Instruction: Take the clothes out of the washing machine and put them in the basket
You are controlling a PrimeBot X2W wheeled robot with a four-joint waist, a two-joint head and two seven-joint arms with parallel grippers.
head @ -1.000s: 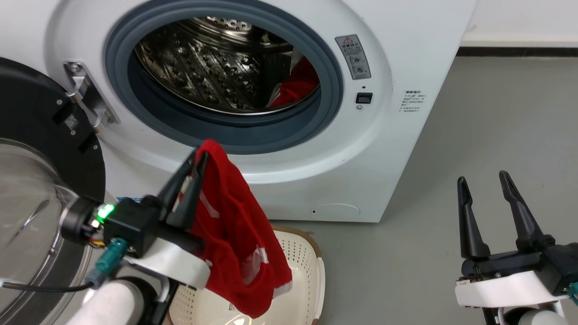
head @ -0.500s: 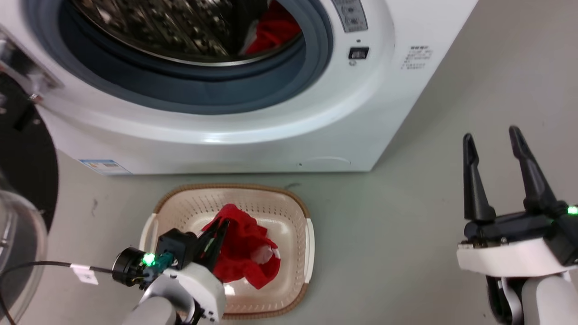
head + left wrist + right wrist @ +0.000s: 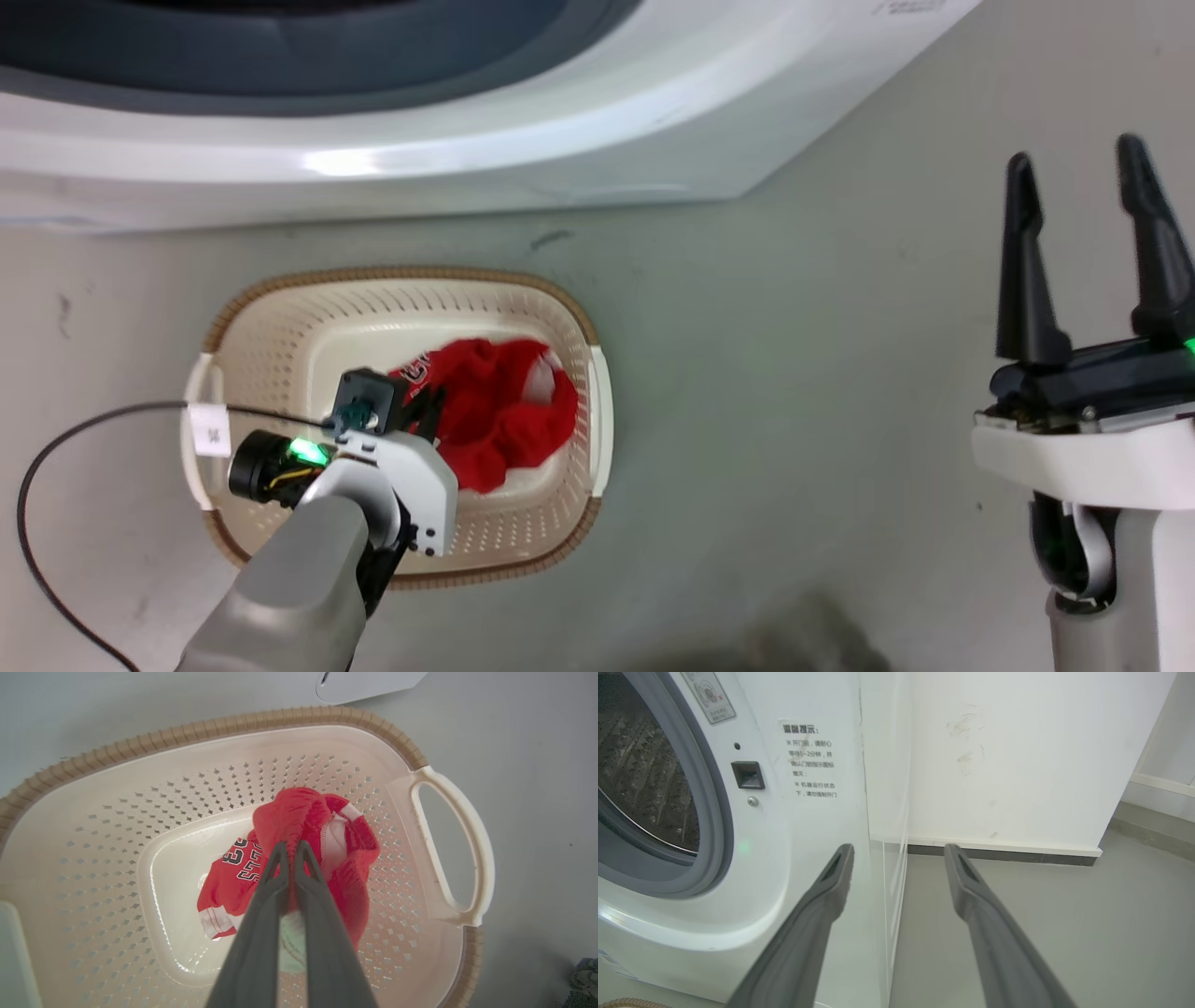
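L pincer clamped on clothes in basket; R pincer apart nr washer.

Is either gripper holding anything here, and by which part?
The left gripper is shut on a bunched fold at the top of the red garment, whose lower part lies in the basket. The right gripper is open, holding nothing.

Red garment sits bunched in cream basket before white washing machine.
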